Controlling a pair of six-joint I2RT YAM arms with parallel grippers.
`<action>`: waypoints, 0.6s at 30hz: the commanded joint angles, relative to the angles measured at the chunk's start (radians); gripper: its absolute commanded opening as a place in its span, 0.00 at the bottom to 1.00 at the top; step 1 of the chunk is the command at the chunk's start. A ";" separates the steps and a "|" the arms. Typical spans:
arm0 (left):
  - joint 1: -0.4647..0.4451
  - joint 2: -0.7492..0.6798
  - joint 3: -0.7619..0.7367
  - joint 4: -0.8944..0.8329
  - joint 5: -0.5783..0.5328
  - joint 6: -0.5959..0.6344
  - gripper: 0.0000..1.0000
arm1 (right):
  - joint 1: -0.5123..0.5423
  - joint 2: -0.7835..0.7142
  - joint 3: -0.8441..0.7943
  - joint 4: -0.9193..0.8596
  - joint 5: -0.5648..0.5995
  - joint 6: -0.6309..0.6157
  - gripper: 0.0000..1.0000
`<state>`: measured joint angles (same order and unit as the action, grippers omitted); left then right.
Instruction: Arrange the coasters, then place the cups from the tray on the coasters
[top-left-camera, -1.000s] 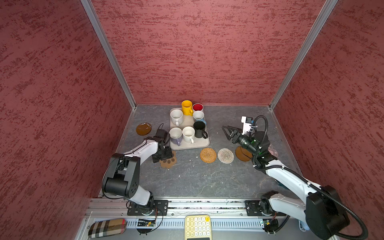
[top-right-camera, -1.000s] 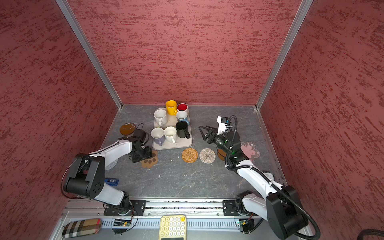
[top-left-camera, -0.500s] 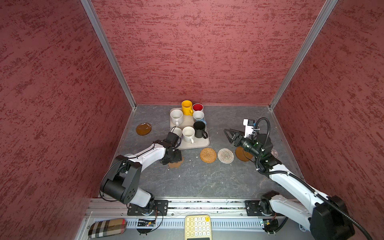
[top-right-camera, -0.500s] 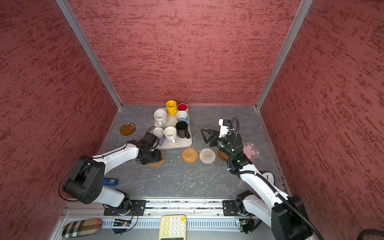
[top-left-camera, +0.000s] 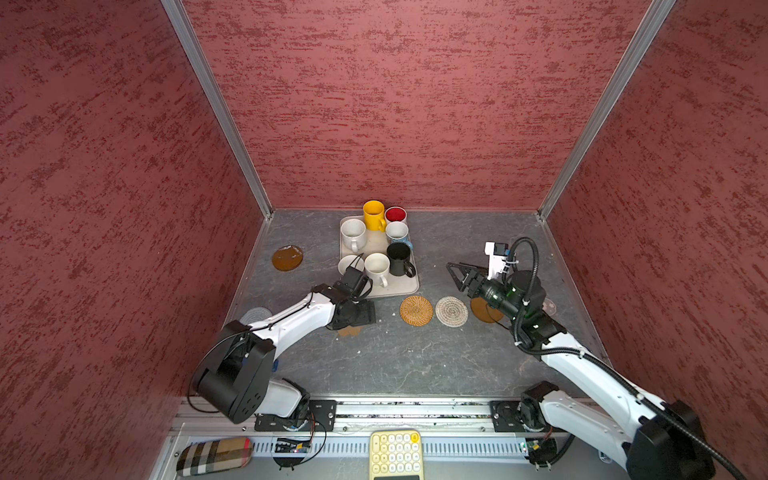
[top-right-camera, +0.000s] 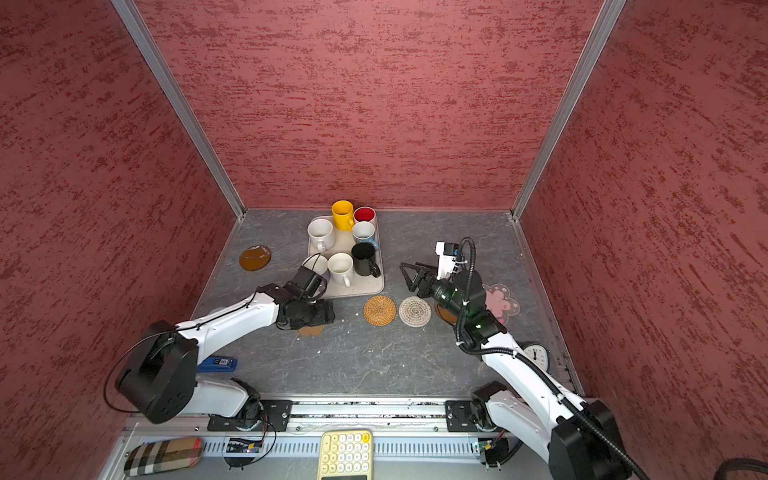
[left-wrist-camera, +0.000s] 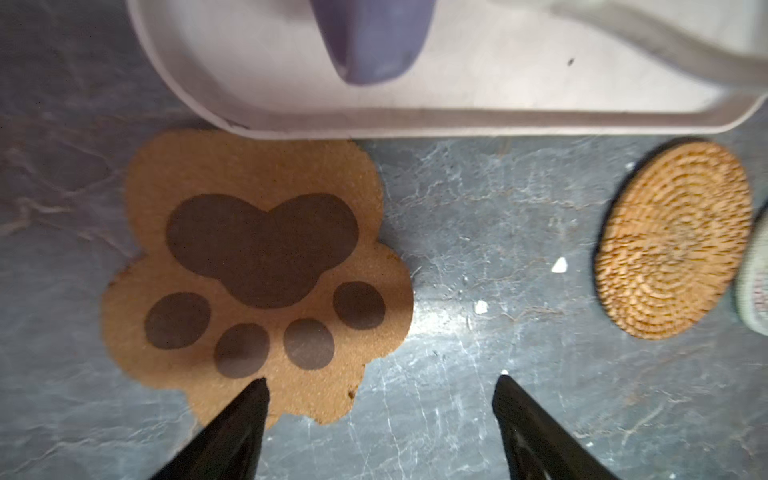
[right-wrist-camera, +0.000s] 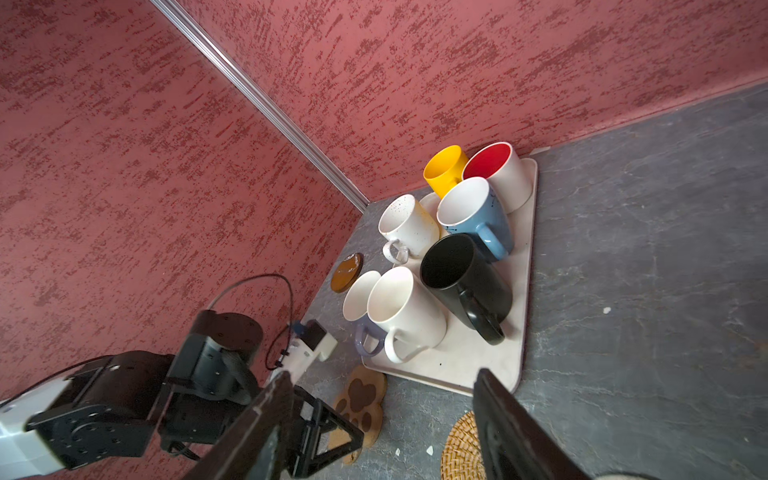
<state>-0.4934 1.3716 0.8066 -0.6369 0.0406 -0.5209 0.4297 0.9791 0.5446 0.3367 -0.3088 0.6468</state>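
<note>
Two end effectors are showing jaws apart, neither gripping anything. The left end effector (left-wrist-camera: 381, 379) is sitting low over the tabletop (left-wrist-camera: 478, 257). One fingertip (left-wrist-camera: 255, 390) is overlapping the edge of the paw coaster (left-wrist-camera: 257, 274), the other is standing over bare surface. The paw coaster is lying flat w/ its far edge at the tray (left-wrist-camera: 415, 129) rim; touching or just under, cannot tell. The rattan coaster (left-wrist-camera: 673, 241) is lying near, apart from the paw.

The right end effector (right-wrist-camera: 382, 374) is hanging raised above the tabletop and pointing twd the tray, w/ nothing betw. its fingers.

Seven cups are all standing upright on the tray:
- The yellow cup (top-left-camera: 373, 214) and red-inside cup (top-left-camera: 395, 215) are sitting at the far end.
- The speckled white cup (top-left-camera: 353, 233) and light blue cup (top-left-camera: 397, 232) are sitting mid-tray.
- The black cup (top-left-camera: 399, 257), white cup (top-left-camera: 377, 266) and pale cup (right-wrist-camera: 359, 299) are sitting at the near end.

Coasters in a top view:
- The rattan, the whitish woven coaster (top-left-camera: 451, 311) and an amber disc (top-left-camera: 484, 311) are lying in a row just off the tray's near edge, the disc partly hidden by the right arm.
- The pink flower coaster (top-right-camera: 500, 303) is lying beside that arm.
- A second amber disc (top-left-camera: 287, 258) is lying well apart by the left wall.
- The grey woven coaster (top-left-camera: 255, 314) is showing partly behind the left arm.
</note>
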 joint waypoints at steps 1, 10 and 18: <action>0.053 -0.081 0.001 -0.006 0.015 0.072 0.92 | 0.016 -0.014 -0.012 -0.020 0.028 -0.013 0.70; 0.244 -0.092 -0.052 0.037 0.057 0.154 0.96 | 0.028 -0.031 0.002 -0.066 0.040 -0.038 0.71; 0.286 -0.009 -0.041 0.089 0.055 0.140 0.95 | 0.030 -0.017 0.013 -0.085 0.037 -0.052 0.71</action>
<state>-0.2176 1.3468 0.7628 -0.5922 0.0845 -0.3916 0.4492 0.9649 0.5446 0.2638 -0.2852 0.6144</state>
